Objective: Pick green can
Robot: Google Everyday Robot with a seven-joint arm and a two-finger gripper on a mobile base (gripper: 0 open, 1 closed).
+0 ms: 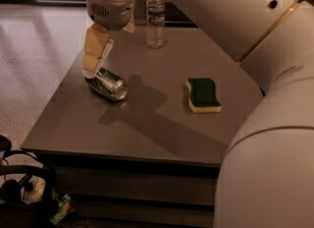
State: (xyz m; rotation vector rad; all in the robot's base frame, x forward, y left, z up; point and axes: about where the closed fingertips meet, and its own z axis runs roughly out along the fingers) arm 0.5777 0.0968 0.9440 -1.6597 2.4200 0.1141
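Note:
The green can (108, 84) lies on its side on the left part of the grey table (147, 133), its silver end toward me. My gripper (107, 50) hangs from the arm above and behind the can. It is open and empty. One pale finger (94, 51) points down above the can's far left end, well clear of it. The other finger (130, 25) is mostly hidden behind the wrist.
A clear plastic water bottle (155, 18) stands upright at the table's back edge. A green-topped yellow sponge (203, 95) lies flat right of centre. My arm fills the right side. Dark cables and headphones (19, 183) lie on the floor at lower left.

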